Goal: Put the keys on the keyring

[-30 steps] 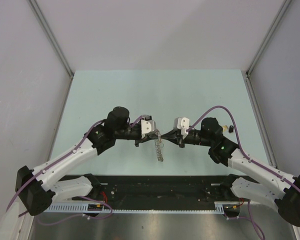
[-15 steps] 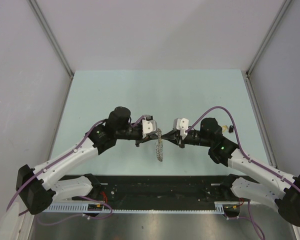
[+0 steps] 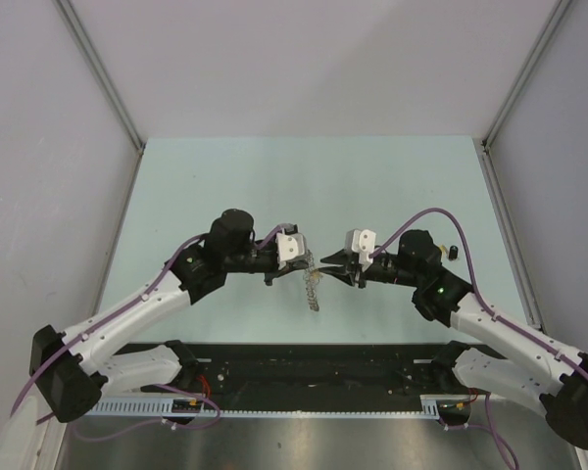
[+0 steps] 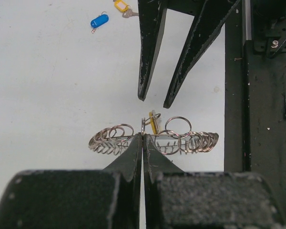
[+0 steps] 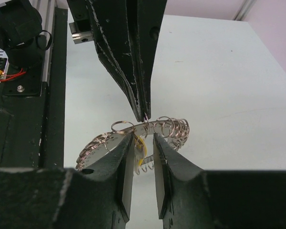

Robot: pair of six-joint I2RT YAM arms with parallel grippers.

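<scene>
Presently: left gripper [image 4: 142,135] clamped shut on keyring [image 4: 109,139], held aloft between arms. Right gripper [image 4: 155,101] part-open, gripping nothing, flanking yellow key [image 4: 154,125] hanging on it. Risk: key, if half-threaded, slips off; thin-edge pinch lets keyring swivel.

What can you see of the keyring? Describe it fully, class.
The keyring is a silvery metal band strung with many small wire loops, held above the table. The left gripper pinches its rim with shut jaws. A yellow key shows among the loops. The right gripper stands close by, jaws parted.
</scene>
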